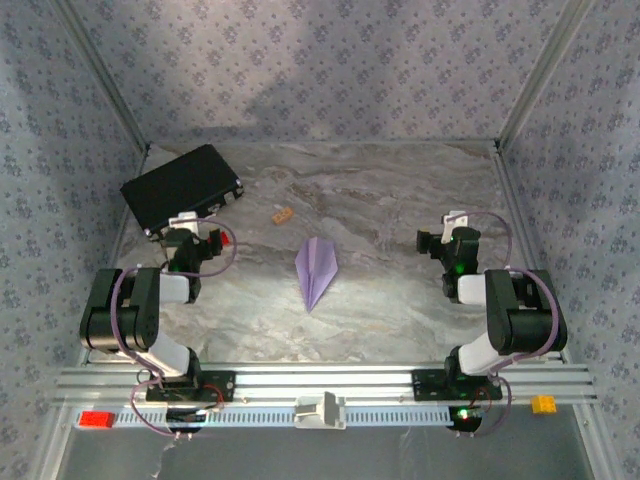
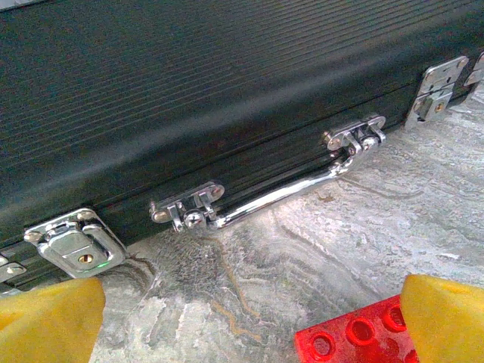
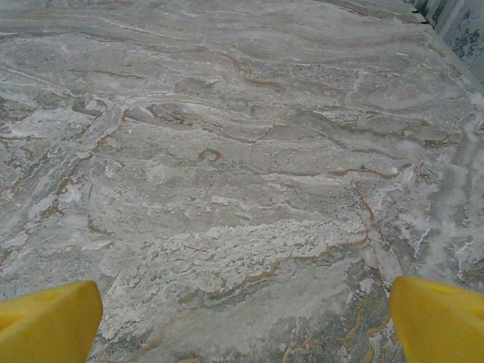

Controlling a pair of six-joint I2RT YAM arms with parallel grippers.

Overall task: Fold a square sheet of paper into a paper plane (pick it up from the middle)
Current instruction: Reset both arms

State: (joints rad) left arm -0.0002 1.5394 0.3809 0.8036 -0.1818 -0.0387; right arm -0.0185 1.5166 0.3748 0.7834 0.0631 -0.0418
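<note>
Left gripper: spread wide, empty; faces latch side of black case, red block just beside one finger. Right gripper: spread wide, empty, over bare tabletop. Paper plane: flat mid-tabletop between arms, well apart from both grippers; long axis near-to-far, nose toward arm bases. Tan block beyond tail. Grey marble-veined surface; pale flower-patterned walls.

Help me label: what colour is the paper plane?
Pale lilac; paper plane shows best in top external view.
</note>
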